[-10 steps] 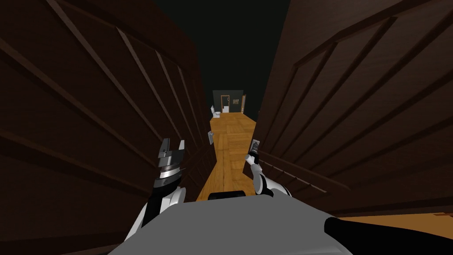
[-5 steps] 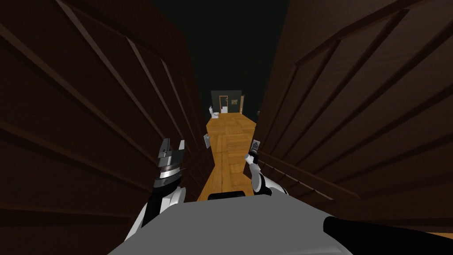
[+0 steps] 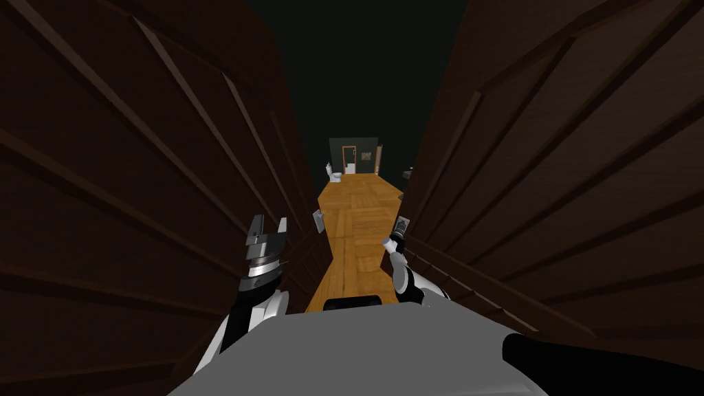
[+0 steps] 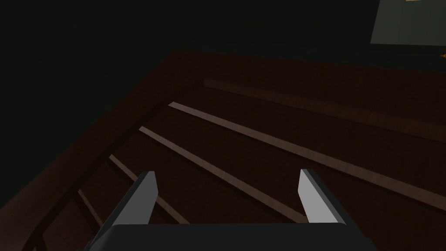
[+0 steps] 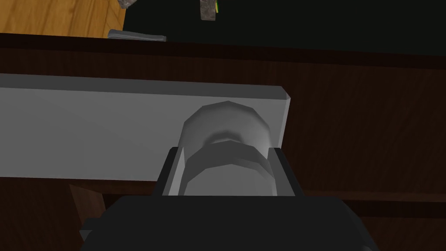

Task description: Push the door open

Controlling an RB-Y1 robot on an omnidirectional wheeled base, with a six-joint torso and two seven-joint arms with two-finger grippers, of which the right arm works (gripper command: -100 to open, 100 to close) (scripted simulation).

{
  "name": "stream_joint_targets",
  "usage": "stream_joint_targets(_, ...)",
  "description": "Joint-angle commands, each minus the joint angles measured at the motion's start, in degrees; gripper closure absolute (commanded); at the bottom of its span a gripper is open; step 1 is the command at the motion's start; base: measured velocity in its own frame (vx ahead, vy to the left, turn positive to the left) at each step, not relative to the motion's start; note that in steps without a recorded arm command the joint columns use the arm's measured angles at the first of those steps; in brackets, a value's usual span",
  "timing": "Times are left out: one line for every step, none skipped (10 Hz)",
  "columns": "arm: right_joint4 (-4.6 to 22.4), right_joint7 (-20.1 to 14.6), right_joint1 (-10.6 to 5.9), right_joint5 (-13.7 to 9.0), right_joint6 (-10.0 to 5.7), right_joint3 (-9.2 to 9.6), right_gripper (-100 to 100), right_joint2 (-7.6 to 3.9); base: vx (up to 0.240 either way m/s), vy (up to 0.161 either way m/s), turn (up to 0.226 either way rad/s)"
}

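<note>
Two dark brown panelled doors flank a narrow gap in the head view, the left door and the right door. My right gripper is at the right door's edge. In the right wrist view it is shut on a round grey knob that sits on a grey plate on the door. My left gripper is raised beside the left door, open and holding nothing. Its wrist view shows that gripper facing the door's panels. A grey handle plate sits on the left door's edge.
A wooden floor runs through the gap to a far room with a white toilet and a framed doorway. A black area lies above the doors. Both doors stand close on either side of my arms.
The gap between the doors has widened a little. The right door has swung further, now covering the floor strip at the lower right. Both grippers keep their poses.
</note>
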Motion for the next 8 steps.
stream_joint_targets(1.04,0.20,-0.28,-0.44,-1.93,-0.69,100,-1.37,0.064,-0.042,0.021)
stream_joint_targets(1.29,0.65,-0.50,-0.78,-2.53,-1.15,100,-1.54,0.075,-0.045,0.034)
stream_joint_targets(1.81,1.58,-0.93,-1.46,-3.75,-2.08,100,-1.70,0.124,-0.036,0.040)
stream_joint_targets(2.07,2.04,-1.15,-1.81,-4.36,-2.55,100,-1.65,0.136,-0.055,-0.003)
stream_joint_targets(2.07,2.04,-1.15,-1.81,-4.36,-2.55,100,-1.65,0.082,-0.065,-0.007)
stream_joint_targets(2.33,2.51,-1.37,-2.16,-4.97,-3.02,100,-1.56,0.053,-0.062,0.016)
stream_joint_targets(2.83,3.40,-1.79,-2.82,-6.15,-3.92,100,-1.15,0.093,-0.074,0.026)
stream_joint_targets(2.83,3.40,-1.79,-2.82,-6.15,-3.92,100,-1.15,0.096,-0.059,0.007)
